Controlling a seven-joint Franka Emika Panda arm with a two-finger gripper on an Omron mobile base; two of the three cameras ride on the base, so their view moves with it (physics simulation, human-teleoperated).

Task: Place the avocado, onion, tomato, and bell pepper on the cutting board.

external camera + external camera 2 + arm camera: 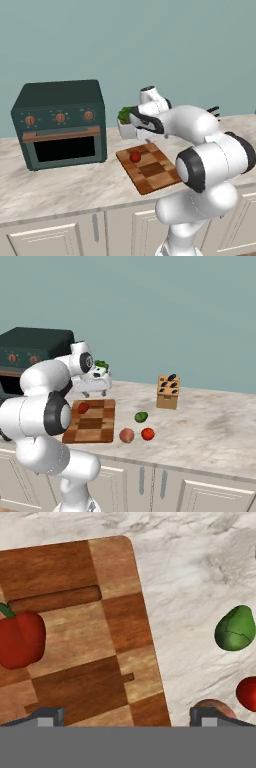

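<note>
Pincer: gripper (125,714) hangs above the right-middle part of the cutting board (75,637), fingers spread wide with nothing between them — empty and open.
Board: checkered wood on the marble counter (210,421), to the right of the dark green toaster oven (60,122).
Bell pepper: red bell pepper (20,639) already sits on the board, toward its far-left part in the hand view — one down!
Avocado: green avocado (235,629) lies on the counter, well off the board's right edge.
Tomato: red tomato (147,433) rests on the counter beside the onion, nearer the front edge.
Onion: peach onion (126,435) sits just off the board's corner, partly tucked behind one fingertip in the hand view.
Step in hand: by my read, one of four placed and the arm is between picks — choosing the next item.
Next move: swing right off the board, centre the spread fingers over one of the three, the onion being nearest, then descend and close gently; round produce may roll.
</note>
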